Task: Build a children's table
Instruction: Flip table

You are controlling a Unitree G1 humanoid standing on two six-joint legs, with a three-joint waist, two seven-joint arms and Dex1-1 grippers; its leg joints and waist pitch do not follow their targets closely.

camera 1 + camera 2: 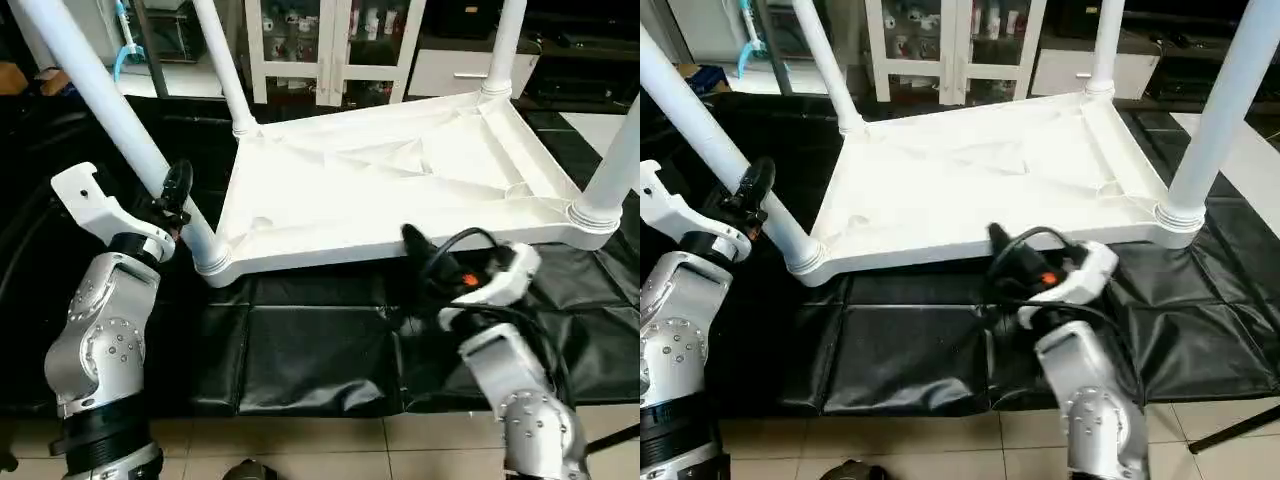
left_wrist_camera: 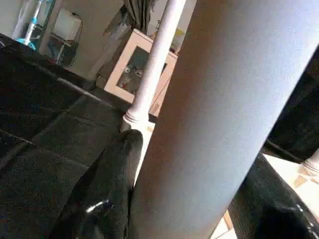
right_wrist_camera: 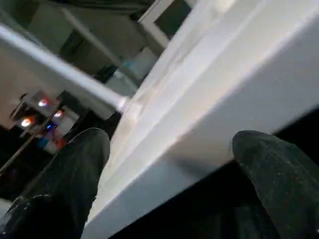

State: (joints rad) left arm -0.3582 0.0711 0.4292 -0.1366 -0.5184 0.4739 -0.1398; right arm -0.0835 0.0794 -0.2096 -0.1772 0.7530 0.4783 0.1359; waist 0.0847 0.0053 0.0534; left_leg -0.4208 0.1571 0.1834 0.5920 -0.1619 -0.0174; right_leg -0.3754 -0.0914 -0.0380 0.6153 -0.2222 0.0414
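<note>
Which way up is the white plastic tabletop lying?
Upside down: white plastic tabletop lies on black mat, ribbed underside up, white tube legs rising from its corners.

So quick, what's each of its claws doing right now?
Left gripper: closed around the near-left table leg.
Right gripper: open, at the tabletop's near edge, holding nothing.
</note>
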